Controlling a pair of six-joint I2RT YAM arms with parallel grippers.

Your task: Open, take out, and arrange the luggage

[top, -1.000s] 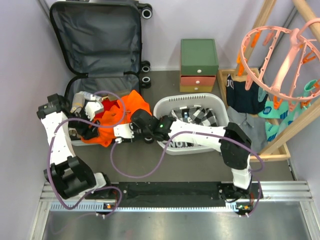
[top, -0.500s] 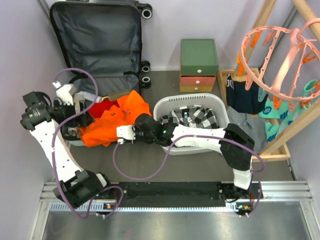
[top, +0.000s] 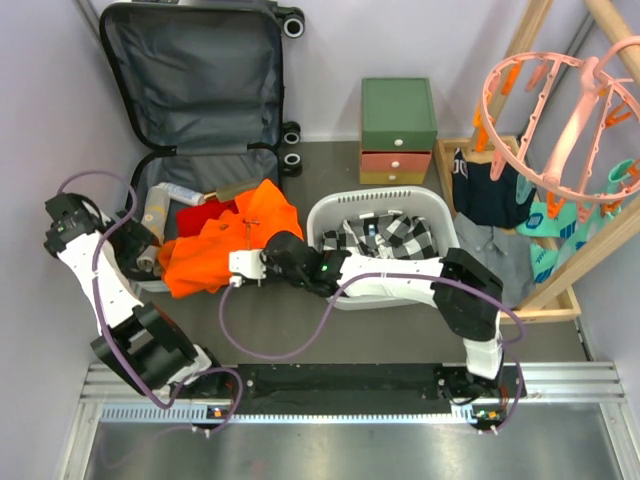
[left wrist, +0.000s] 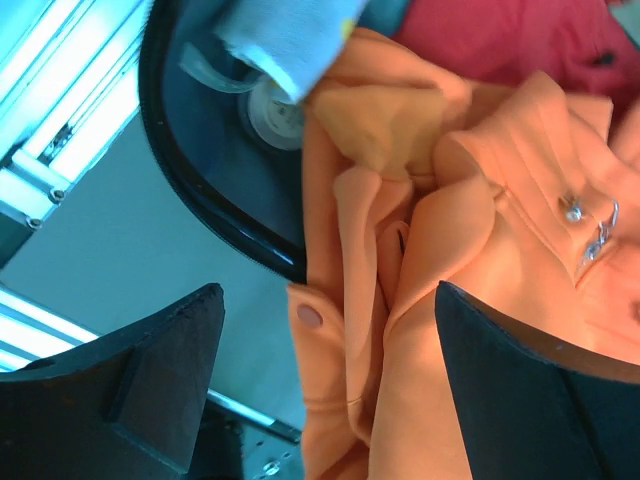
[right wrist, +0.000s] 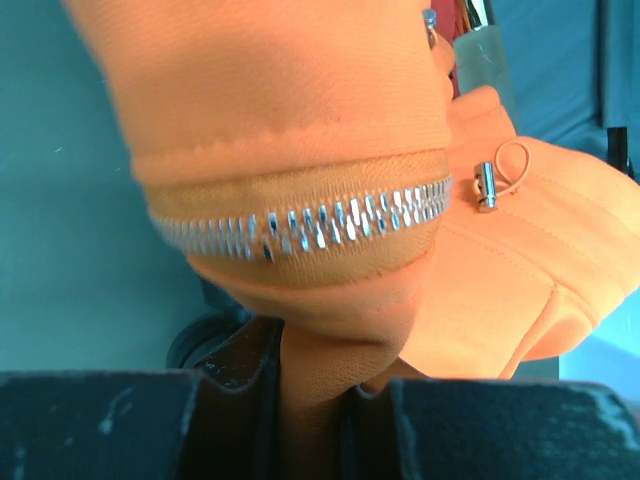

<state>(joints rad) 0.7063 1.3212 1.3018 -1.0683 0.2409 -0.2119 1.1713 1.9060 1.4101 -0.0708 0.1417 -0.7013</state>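
From above, you see the luggage (top: 190, 90) open in the table's far-left corner. Its grey fabric-lined lid stands upright, and a crumpled orange jacket (top: 215, 250) spills over the lower shell's near rim. The left gripper (top: 135, 250) sits at the shell's left edge. The right gripper (top: 243, 268) is at the jacket's near hem, beside a white plastic basket (top: 380, 193).

Your left wrist view shows blunt black fingers spread wide, holding nothing, over the shell's glossy curved rim and soft orange folds.

Your right wrist view shows the fingers pinched nearly closed on a jacket fold, below a zip (right wrist: 300, 228) with shiny metal teeth.
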